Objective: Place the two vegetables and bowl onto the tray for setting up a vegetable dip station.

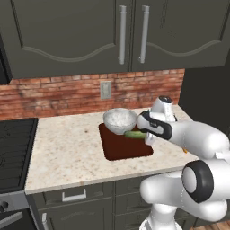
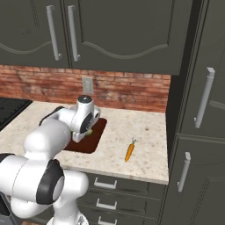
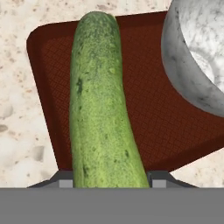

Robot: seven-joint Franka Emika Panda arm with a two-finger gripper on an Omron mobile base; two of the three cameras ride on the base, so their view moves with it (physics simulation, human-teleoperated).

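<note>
My gripper (image 1: 146, 134) is shut on the light-green cucumber (image 1: 135, 134), which I hold low over the right part of the reddish-brown tray (image 1: 127, 148). In the hand view the cucumber (image 3: 98, 109) runs lengthwise between the two finger tips (image 3: 64, 182), with the tray (image 3: 162, 113) under it. The speckled grey-white bowl (image 1: 119, 120) stands on the tray's back half, close beside the cucumber, and its wall (image 3: 192, 57) shows at the upper right of the hand view. The orange carrot (image 2: 129, 150) lies on the counter to the right of the tray (image 2: 93, 137).
A black stove (image 1: 13, 148) borders the counter on the left. A tall dark cabinet (image 2: 197, 132) closes off the right end. Brick wall with an outlet (image 1: 105, 90) runs behind, and upper cabinets (image 1: 121, 36) hang overhead. Bare speckled counter (image 1: 67, 148) lies left of the tray.
</note>
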